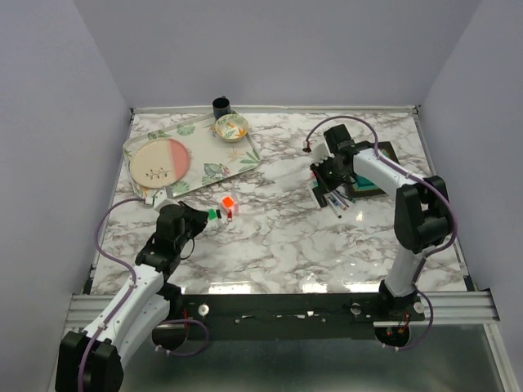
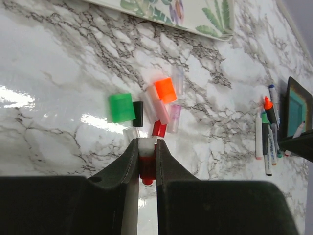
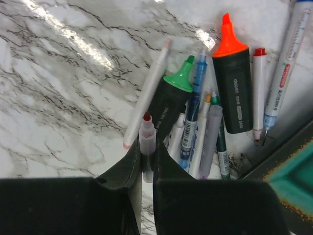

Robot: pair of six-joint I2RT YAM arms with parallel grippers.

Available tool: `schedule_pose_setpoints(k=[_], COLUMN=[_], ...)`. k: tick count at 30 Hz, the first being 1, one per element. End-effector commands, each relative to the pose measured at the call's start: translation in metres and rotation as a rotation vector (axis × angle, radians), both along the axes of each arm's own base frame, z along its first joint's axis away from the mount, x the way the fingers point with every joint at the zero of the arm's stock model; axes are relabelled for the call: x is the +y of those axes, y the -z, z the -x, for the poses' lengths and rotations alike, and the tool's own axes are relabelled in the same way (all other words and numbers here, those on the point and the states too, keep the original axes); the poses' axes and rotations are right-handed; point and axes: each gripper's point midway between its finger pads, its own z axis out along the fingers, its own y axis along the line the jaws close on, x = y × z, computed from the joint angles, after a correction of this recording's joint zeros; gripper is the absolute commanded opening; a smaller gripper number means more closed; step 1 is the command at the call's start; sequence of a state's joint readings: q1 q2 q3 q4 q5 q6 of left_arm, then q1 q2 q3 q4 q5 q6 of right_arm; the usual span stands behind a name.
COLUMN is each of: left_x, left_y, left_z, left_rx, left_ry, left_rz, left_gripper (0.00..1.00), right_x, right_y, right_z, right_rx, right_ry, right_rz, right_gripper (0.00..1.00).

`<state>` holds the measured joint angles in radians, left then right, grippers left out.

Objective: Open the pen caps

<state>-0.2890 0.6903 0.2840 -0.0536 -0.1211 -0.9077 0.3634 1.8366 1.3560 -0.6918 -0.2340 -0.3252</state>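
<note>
Gripping a small red plastic pen cap [image 2: 146, 171] with the left gripper [image 2: 146, 144], fingers pressed against both of its sides, low over the white marble-patterned table [image 2: 58, 63]. Scattered just ahead of that grip, close together on the marble: a square green plastic cap [image 2: 121, 107] touching a small black cap [image 2: 138, 113], a square orange plastic cap [image 2: 165, 90], another red cap [image 2: 159, 129] and a few clear or pinkish ones.

Closed with the right gripper [image 3: 147, 147] around a thin pale pen with a dark red tip [image 3: 147, 132], held upright over a bundle of uncapped pens. Among these, side by side, a thick black highlighter with an orange tip [image 3: 232, 93] and a thick black highlighter with a green tip [image 3: 171, 103], plus slim white, blue and grey pens, all just beside a dark-rimmed tray with a teal inside [image 3: 283, 152].
</note>
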Motion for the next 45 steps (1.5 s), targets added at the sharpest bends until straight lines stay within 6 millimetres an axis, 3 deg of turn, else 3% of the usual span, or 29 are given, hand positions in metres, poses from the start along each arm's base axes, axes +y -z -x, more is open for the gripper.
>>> schedule_pose_setpoints(k=[1, 12, 17, 25, 34, 41, 45], left_x=[0.013, 0.019, 0.02, 0.017, 0.015, 0.009, 0.003], left_y=[0.024, 0.053, 0.064, 0.072, 0.078, 0.073, 0.063], left_z=[0.005, 0.009, 0.011, 0.009, 0.005, -0.009, -0.019], left_rx=[0.084, 0.167, 0.192, 0.213, 0.235, 0.243, 0.241], left_ry=[-0.08, -0.12, -0.131, -0.122, -0.117, -0.1, -0.076], left_rz=[-0.019, -0.019, -0.016, -0.008, -0.003, 0.007, 0.013], left_gripper=[0.0, 0.05, 0.1, 0.12, 0.22, 0.44, 0.5], right_x=[-0.024, -0.037, -0.04, -0.04, -0.042, -0.038, -0.036], right_y=[0.006, 0.028, 0.03, 0.028, 0.001, -0.015, -0.025], right_z=[-0.009, -0.011, -0.01, -0.012, -0.02, -0.021, -0.022], right_rx=[0.011, 0.066, 0.076, 0.072, -0.005, -0.044, -0.071], right_ry=[0.04, 0.073, 0.078, 0.084, 0.098, 0.089, 0.084], right_rz=[0.079, 0.113, 0.116, 0.111, 0.069, 0.018, -0.006], right_gripper=[0.15, 0.2, 0.28, 0.29, 0.35, 0.37, 0.38])
